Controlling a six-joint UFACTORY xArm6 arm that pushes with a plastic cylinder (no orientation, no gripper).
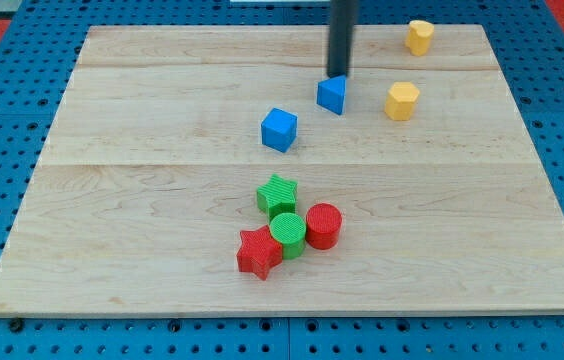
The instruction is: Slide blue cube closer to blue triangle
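The blue cube (279, 129) lies near the middle of the wooden board (142, 200). The blue triangle (332, 95) lies up and to the right of it, a short gap away. My dark rod comes down from the view's top, and my tip (339, 74) stands just behind the blue triangle's top edge, close to it or touching it. The tip is well apart from the blue cube, up and to its right.
Two yellow blocks lie at the upper right: one (401, 101) right of the blue triangle, one (420, 37) near the board's top edge. Below the middle, a green star (277, 193), green cylinder (287, 233), red cylinder (323, 225) and red star (259, 252) cluster together.
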